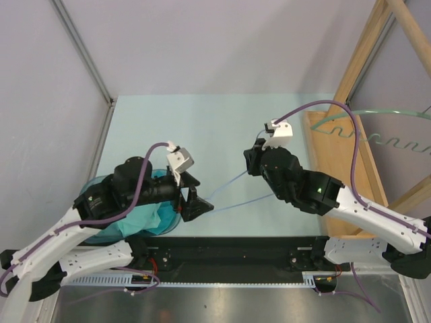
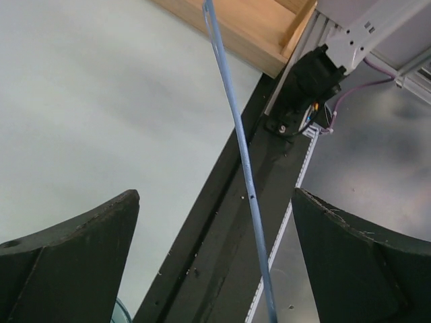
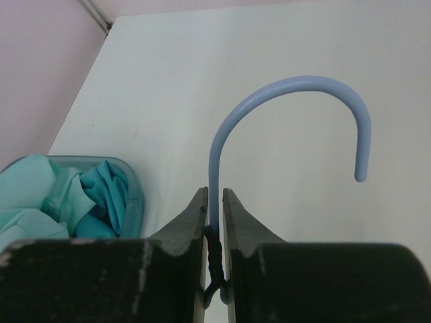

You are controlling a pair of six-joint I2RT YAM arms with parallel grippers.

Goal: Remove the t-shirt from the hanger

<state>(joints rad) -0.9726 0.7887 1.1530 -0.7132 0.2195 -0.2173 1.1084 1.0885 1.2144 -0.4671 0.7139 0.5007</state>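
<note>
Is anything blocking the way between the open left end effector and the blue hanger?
Nothing visible does. The hanger runs bare between the open fingers of the left end effector; the right end effector grips its neck below the hook.

1. My hanger [image 3: 296,84] is plain pale blue, with a black wrap at its neck.
2. The t-shirt [image 3: 101,188] is teal and unpatterned, its folds lighter and darker.
3. The tub [image 3: 137,192] is see-through blue-green.
4. My left gripper [image 2: 215,194] and right gripper [image 3: 214,190] are matte black.
5. My arms [image 1: 60,242] are white and black, with purple cables [image 1: 328,102].
6. The table [image 1: 202,128] is pale mint, and the rack [image 1: 323,155] is light wood.
</note>
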